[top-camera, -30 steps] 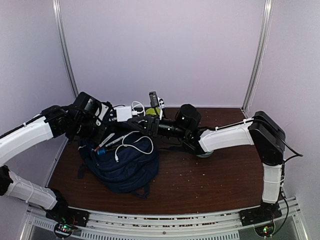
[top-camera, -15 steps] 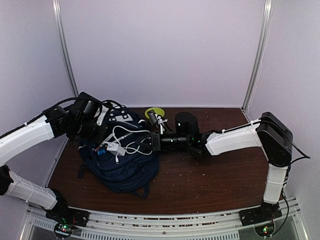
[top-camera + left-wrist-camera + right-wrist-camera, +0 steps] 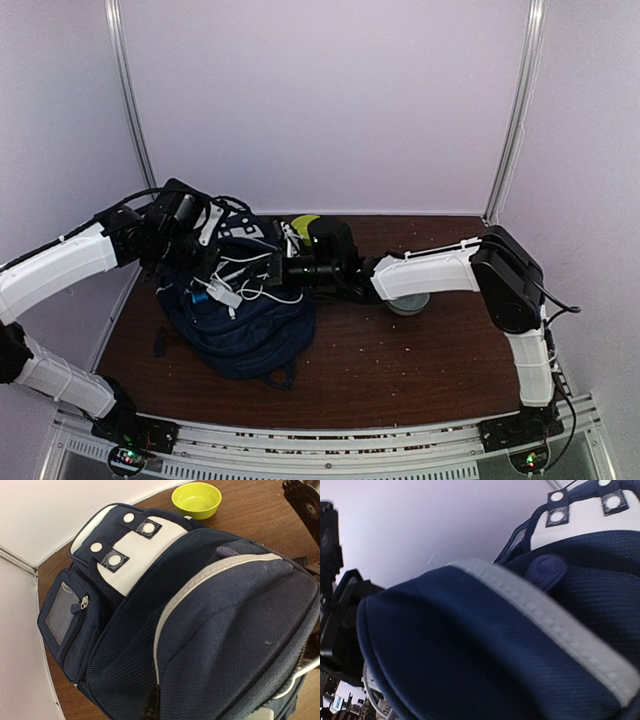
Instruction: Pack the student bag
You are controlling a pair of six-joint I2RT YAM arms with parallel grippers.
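The navy student bag (image 3: 245, 330) lies at the left of the table with its top raised and its white patch (image 3: 240, 232) facing up. A white charger (image 3: 226, 296) with a looped white cable (image 3: 262, 292) and a blue item (image 3: 201, 297) sit at its open mouth. My left gripper (image 3: 210, 262) is at the bag's upper left edge and seems shut on the fabric, which fills the left wrist view (image 3: 220, 630). My right gripper (image 3: 273, 272) reaches into the mouth from the right. Bag fabric (image 3: 485, 645) hides its fingers.
A yellow-green bowl (image 3: 305, 223) stands behind the bag at the back and shows in the left wrist view (image 3: 196, 499). A grey round dish (image 3: 408, 302) lies under the right forearm. Side walls stand close on the left and right.
The bag's white patch has come into view. The right gripper came down from above, moved left into the bag mouth, and the white charger now lies on the bag.
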